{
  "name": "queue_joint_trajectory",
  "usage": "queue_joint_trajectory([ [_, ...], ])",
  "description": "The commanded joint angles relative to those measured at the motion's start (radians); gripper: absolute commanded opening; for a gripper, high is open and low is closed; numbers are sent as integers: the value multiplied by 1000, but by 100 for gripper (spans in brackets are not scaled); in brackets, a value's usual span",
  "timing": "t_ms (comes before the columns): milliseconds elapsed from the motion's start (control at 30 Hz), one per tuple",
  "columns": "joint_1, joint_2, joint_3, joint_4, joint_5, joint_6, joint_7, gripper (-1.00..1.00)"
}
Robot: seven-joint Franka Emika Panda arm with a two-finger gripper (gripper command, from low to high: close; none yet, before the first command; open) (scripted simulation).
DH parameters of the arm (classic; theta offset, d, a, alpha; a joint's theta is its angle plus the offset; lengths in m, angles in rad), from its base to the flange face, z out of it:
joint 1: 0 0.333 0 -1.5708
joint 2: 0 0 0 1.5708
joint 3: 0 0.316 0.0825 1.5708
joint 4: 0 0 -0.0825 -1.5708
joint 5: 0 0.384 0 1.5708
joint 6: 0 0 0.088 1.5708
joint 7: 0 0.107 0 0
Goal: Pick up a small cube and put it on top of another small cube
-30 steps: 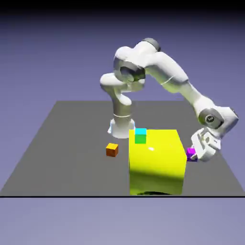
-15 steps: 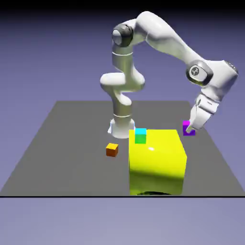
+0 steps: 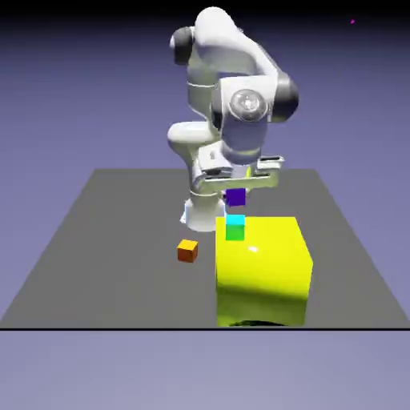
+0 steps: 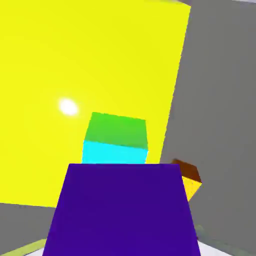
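fingers (image 3: 235,192) pinching the purple cube (image 3: 235,197); it hangs just above the cyan-green cube (image 3: 235,227)

So the small cube (image 3: 235,197) sits in the tool (image 3: 237,190), up in the air right above another small cube (image 3: 235,227), not touching it. That one is at the big block's (image 3: 264,272) corner on the exterior view's left. The other little cube (image 3: 187,251) is on the desk (image 3: 96,240), further left.

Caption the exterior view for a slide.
Gripper holds the purple cube just above the cyan-green cube on the yellow block.
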Motion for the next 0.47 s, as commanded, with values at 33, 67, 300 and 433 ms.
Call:
queue_joint_trajectory([
  [33,-1,-11,0,-72,0,62,-2,-100],
  [67,-1,-16,0,-109,0,92,-3,-100],
  [300,-1,-20,1,-130,1,110,-4,100],
  [433,-1,0,0,0,-2,0,0,100],
])
